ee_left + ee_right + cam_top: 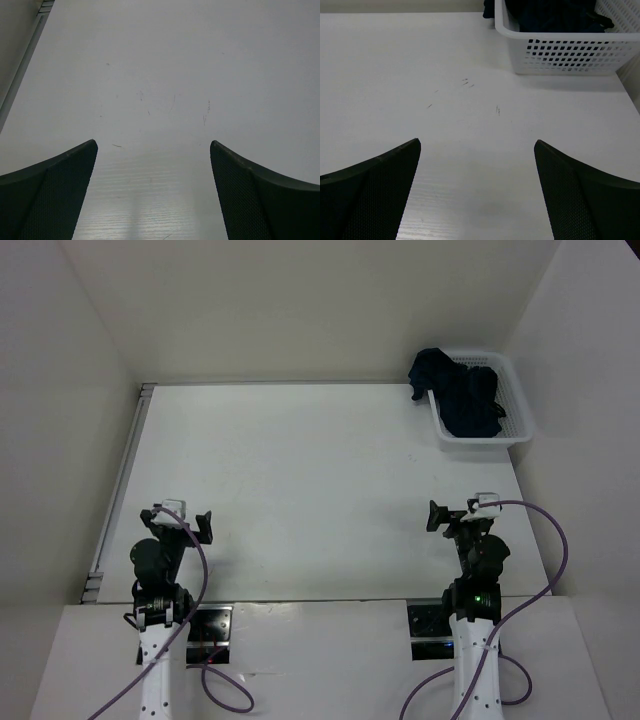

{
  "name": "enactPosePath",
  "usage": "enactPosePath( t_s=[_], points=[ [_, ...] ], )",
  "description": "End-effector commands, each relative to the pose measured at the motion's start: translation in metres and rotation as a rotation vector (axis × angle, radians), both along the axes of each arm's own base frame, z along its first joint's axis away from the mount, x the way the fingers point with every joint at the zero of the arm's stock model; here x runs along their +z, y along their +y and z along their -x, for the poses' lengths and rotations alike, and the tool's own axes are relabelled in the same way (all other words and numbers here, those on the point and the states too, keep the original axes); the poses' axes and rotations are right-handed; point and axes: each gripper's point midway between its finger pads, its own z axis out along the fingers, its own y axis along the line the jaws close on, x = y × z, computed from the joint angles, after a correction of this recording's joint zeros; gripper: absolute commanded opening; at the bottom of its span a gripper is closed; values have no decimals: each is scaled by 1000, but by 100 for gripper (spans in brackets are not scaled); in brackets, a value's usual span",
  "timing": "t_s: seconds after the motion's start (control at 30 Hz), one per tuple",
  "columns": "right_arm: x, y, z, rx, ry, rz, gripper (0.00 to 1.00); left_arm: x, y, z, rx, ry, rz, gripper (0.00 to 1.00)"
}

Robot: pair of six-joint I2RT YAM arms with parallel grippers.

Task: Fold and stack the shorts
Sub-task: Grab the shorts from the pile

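The dark navy shorts (pixel 462 392) lie bunched in the white mesh basket (pixel 516 400) at the table's far right, one part hanging over its left rim. In the right wrist view the shorts (pixel 555 12) show inside the basket (pixel 565 52) at the top. My left gripper (pixel 183 517) is open and empty near the table's front left. My right gripper (pixel 458 512) is open and empty near the front right, well short of the basket. In each wrist view the fingers (pixel 55 190) (pixel 580 200) stand wide apart over bare table.
The white table (pixel 300 490) is walled on the left, back and right. A metal rail (pixel 120 480) runs along its left edge. Purple cables (pixel 555 560) loop from both arms near the front edge.
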Motion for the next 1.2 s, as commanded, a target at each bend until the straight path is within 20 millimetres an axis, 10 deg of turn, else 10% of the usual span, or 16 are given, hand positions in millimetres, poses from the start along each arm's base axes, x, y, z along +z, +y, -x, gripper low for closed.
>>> enactPosePath(
  t_s=[0.0, 0.2, 0.33, 0.43, 0.47, 0.5, 0.57, 0.67, 0.83, 0.9, 0.93, 1.03, 1.07, 1.13, 1.17],
  points=[
    [-5, -2, -2, -6, -16, 9, 99, 6, 1, -2, 2, -51, -15, 100],
    [-5, -2, -2, -6, -16, 9, 99, 9, -12, 0, -72, -54, -10, 100],
    [5, 13, 0, 97, -34, 83, 100, 28, -60, 10, -351, -111, -11, 100],
    [25, 91, 32, 656, -197, 512, 100, 51, -82, 19, -496, -195, -46, 100],
    [39, 97, 35, 734, -441, 1061, 100, 46, -101, 33, -622, -165, -29, 100],
    [11, 103, 48, 844, -453, 1251, 100, 0, -113, 57, -674, 83, 126, 100],
    [22, 93, 29, 724, -522, 1386, 100, 1, -105, 48, -624, 59, 103, 100],
    [77, 83, 18, 464, -715, 1624, 100, 47, -87, 23, -525, -169, -33, 100],
    [180, 88, 42, 351, -854, 1382, 100, 163, -79, 28, -450, -458, -168, 100],
    [211, 82, 16, 377, -749, 1308, 100, 155, -79, 13, -474, -310, -98, 100],
    [218, 77, -1, 393, -673, 1222, 100, 181, -79, 11, -474, -323, -104, 100],
    [249, 49, -91, 259, -360, 779, 100, 134, -76, -39, -497, 62, 74, 100],
    [289, 30, -110, 99, -336, 703, 100, 165, -79, -52, -502, 61, 69, 100],
    [237, 17, -177, 79, -98, 587, 100, 136, -76, -92, -464, 267, 127, 100],
    [259, 5, -192, 50, -95, 551, 100, 163, -77, -113, -441, 249, 101, 100]
  ],
)
